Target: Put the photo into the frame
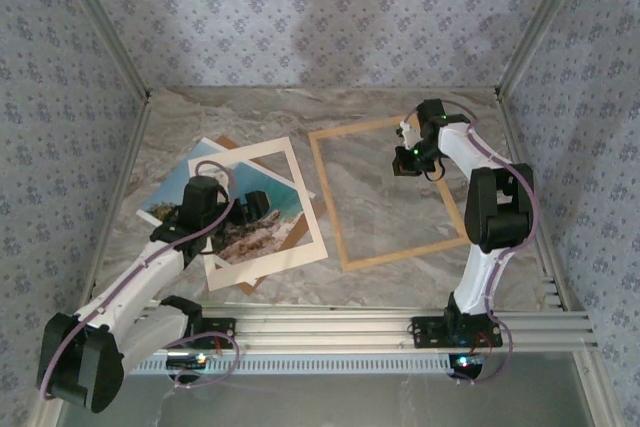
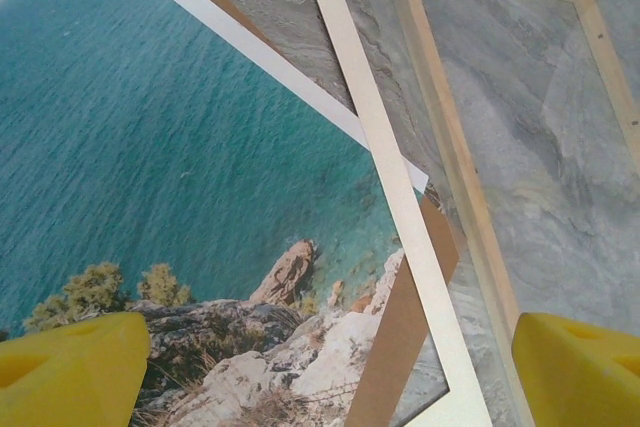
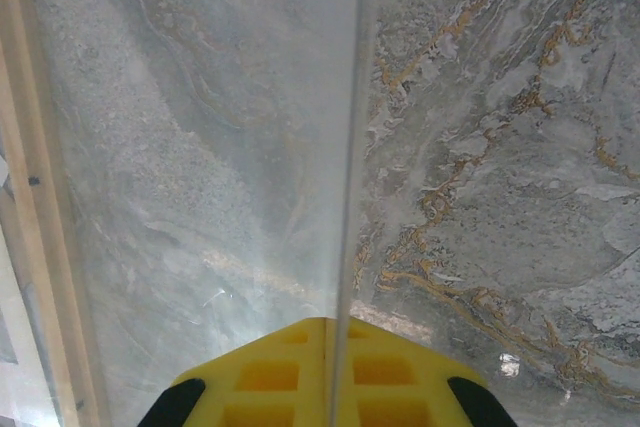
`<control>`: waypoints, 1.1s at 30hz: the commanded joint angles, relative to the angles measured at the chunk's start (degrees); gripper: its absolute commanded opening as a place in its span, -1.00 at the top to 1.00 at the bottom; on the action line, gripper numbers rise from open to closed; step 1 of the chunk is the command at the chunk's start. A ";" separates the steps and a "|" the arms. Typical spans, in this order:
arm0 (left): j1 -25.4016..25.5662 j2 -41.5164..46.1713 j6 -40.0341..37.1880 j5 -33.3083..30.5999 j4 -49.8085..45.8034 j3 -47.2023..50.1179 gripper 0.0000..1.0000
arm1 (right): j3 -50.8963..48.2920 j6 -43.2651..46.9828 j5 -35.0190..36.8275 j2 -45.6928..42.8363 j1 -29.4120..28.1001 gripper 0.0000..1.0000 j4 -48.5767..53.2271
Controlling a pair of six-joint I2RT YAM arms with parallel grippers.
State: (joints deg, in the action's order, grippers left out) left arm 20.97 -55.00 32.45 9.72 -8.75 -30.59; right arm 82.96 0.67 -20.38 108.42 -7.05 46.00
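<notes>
We see the photo (image 2: 150, 147) as a smooth paper print with a faint sheen. The frame (image 2: 450, 147) is bare light wood, matt, with little grain showing. The cream mat (image 2: 379, 147) looks like smooth matt card, the brown backing board (image 2: 395, 347) like dull fibreboard. The tabletop (image 3: 500, 147) is polished and marble-patterned, catching glare. The clear pane (image 3: 200, 147) is glossy and slightly hazy; glass or acrylic, we cannot tell. The yellow fingers (image 2: 70, 372) are matt moulded plastic.

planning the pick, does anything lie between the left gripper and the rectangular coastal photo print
yes: the cream cardboard mat with a rectangular opening lies on the coastal photo print, overlapping its right edge, below the open left gripper
</notes>
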 commanded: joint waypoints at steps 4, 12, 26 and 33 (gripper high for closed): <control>0.73 -1.02 -0.19 0.85 1.16 -0.44 -0.86 | -0.59 -0.79 -1.40 1.09 0.54 1.00 -0.40; 1.09 -0.94 -0.14 0.45 1.11 -0.21 -0.86 | -0.86 -0.86 -0.80 1.35 0.72 1.00 0.58; 1.35 -2.49 -0.41 0.20 1.63 -0.01 -0.86 | -1.46 -0.67 0.52 1.09 0.63 1.00 1.57; 1.52 -3.01 -0.46 0.14 1.64 -0.26 -0.86 | -2.02 -0.76 0.56 0.23 0.72 1.00 2.08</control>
State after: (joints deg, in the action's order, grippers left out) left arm 22.15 -57.93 32.45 9.67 -8.73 -30.59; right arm 81.62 0.47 -20.32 109.08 -6.72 45.63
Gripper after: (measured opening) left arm 0.931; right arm 0.059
